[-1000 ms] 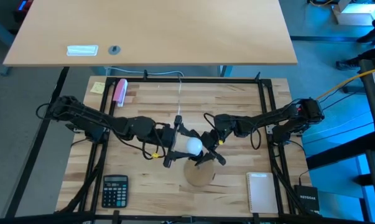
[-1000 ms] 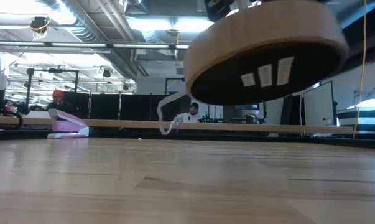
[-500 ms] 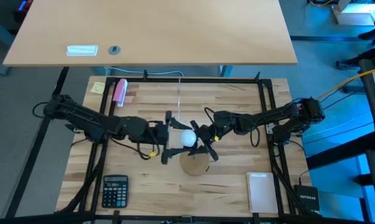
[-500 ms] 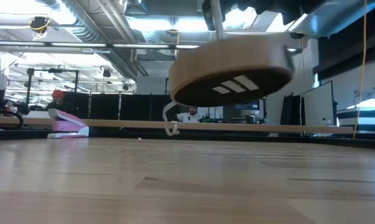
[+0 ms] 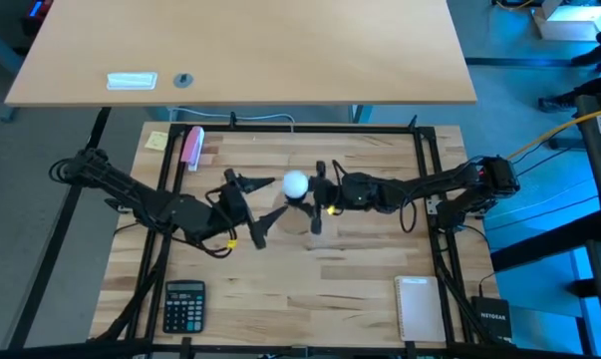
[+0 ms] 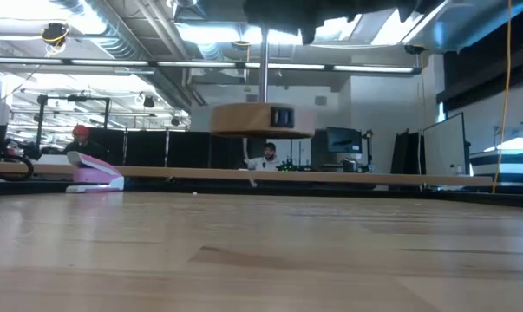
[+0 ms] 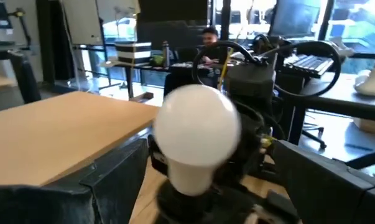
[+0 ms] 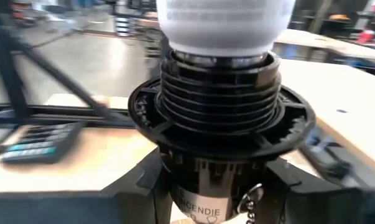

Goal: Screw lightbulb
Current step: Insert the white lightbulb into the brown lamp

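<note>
The white lightbulb (image 5: 295, 183) sits with its base in a black threaded socket (image 8: 221, 106) on a round wooden disc (image 6: 261, 120). The disc hangs level, clear of the table. My right gripper (image 5: 316, 199) is shut on the socket, just right of the bulb above the table's middle. My left gripper (image 5: 252, 203) is open, a little to the bulb's left. In the left wrist view its fingers (image 7: 112, 180) stand on either side of the bulb (image 7: 196, 134) without touching it. The bulb's screw base is hidden in the socket. My right gripper pinches the lower part of the socket (image 8: 218, 168) between its two fingers (image 8: 147, 183), below the threads. It comes level from the table's right. The lamp is lifted clear and upright, with the bulb (image 8: 224, 22) on top and the disc below.
A calculator (image 5: 184, 304) lies at the near left and a white notepad (image 5: 417, 307) at the near right. A pink stapler (image 5: 192, 147) and a yellow note (image 5: 157, 140) lie at the far left. A person (image 6: 266, 156) sits in the room behind.
My right gripper has carried the lamp toward the table's far edge. The disc, tilted before, now hangs level. My left gripper, which stood around the bulb, has drawn back toward the table's left and is apart from it.
</note>
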